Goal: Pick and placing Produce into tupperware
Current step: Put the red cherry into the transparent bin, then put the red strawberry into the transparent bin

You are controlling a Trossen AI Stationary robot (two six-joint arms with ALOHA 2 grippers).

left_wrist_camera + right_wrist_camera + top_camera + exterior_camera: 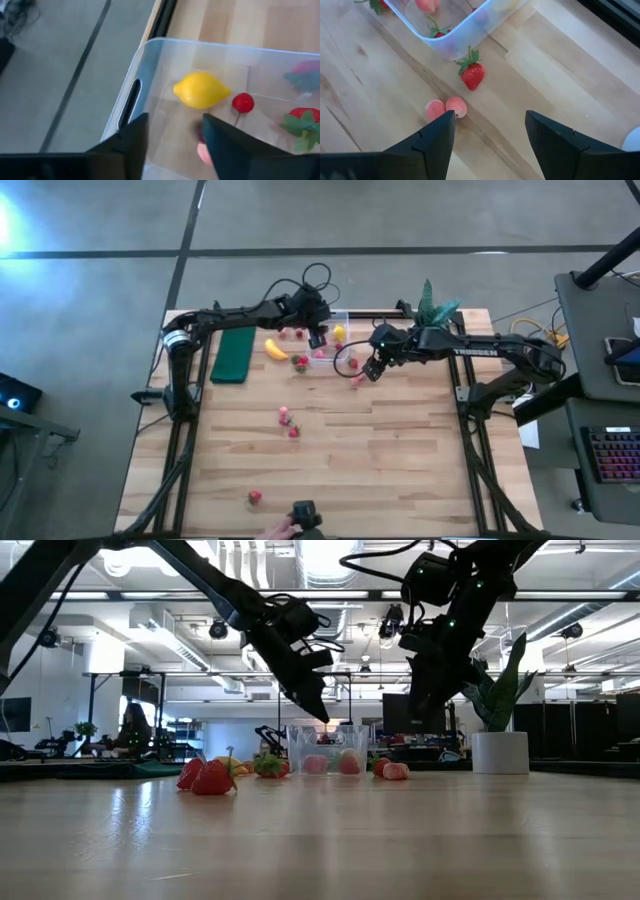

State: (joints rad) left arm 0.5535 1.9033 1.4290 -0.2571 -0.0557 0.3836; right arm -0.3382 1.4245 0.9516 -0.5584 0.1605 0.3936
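The clear tupperware (330, 345) sits near the table's far edge. In the left wrist view it holds the yellow lemon (202, 90), a small red fruit (243, 102), a strawberry (300, 120) and a pink fruit (204, 152). My left gripper (175, 135) hovers open over the box's far-left part, touching nothing. My right gripper (490, 135) is open above the table just right of the box (455, 30). Ahead of it lie a red strawberry (472, 75) and two pink fruits (445, 107). The banana (276, 349) rests on the wood left of the box.
Loose strawberries lie at mid-table (288, 422), by the box (300, 361) and near the front edge (254, 497). A dark green pad (233, 353) lies far left and a potted plant (432, 305) far right. A person's hand (275, 530) holds a dark object at the near edge.
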